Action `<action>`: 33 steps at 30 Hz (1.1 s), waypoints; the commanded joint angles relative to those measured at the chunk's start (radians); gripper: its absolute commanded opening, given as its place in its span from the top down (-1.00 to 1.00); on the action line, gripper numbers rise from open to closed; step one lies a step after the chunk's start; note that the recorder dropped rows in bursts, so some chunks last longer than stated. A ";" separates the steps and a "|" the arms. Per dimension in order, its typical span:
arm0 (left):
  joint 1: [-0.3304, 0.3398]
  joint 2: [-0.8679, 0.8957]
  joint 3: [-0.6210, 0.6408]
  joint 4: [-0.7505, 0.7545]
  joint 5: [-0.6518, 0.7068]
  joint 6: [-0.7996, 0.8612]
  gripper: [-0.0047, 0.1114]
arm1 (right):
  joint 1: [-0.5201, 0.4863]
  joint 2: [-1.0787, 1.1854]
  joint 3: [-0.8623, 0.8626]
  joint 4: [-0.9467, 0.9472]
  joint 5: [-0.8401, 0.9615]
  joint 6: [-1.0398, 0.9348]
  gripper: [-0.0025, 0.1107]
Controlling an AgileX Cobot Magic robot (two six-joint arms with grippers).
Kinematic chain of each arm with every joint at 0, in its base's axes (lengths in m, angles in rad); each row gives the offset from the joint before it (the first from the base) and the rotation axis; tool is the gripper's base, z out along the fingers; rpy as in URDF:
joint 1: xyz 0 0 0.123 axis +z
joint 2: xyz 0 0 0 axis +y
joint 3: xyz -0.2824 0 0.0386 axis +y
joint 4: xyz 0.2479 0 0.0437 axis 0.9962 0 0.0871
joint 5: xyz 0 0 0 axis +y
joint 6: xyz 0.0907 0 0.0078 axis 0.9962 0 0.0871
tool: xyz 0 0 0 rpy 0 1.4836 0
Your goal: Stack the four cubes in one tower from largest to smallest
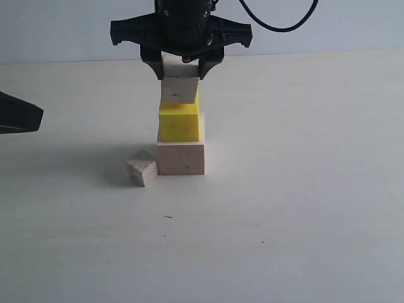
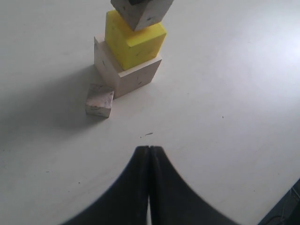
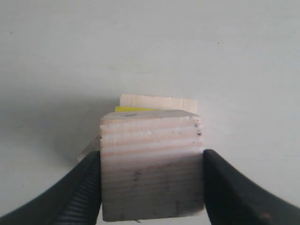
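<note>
The large pale wood cube (image 1: 180,158) stands on the table with the yellow cube (image 1: 179,122) on top of it. My right gripper (image 1: 182,71) is shut on the medium wood cube (image 1: 179,87) from above and holds it at the yellow cube's top; I cannot tell whether the two touch. In the right wrist view the fingers (image 3: 89,187) press both sides of the medium cube (image 3: 152,164). The small wood cube (image 1: 142,169) lies on the table against the large cube's lower left corner. My left gripper (image 2: 149,148) is shut and empty, well away from the stack.
The left arm's dark tip (image 1: 25,115) pokes in at the left edge of the exterior view. The pale table (image 1: 303,208) spreads around the stack, and a light wall (image 1: 63,28) rises behind.
</note>
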 commanded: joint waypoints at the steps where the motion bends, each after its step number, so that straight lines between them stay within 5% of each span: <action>1: -0.007 -0.004 0.004 -0.005 -0.006 -0.007 0.92 | 0.001 0.003 -0.012 -0.005 -0.006 -0.001 0.96; 33: -0.007 -0.004 0.004 -0.005 -0.006 -0.007 0.92 | 0.018 0.007 -0.012 -0.039 -0.006 0.003 0.96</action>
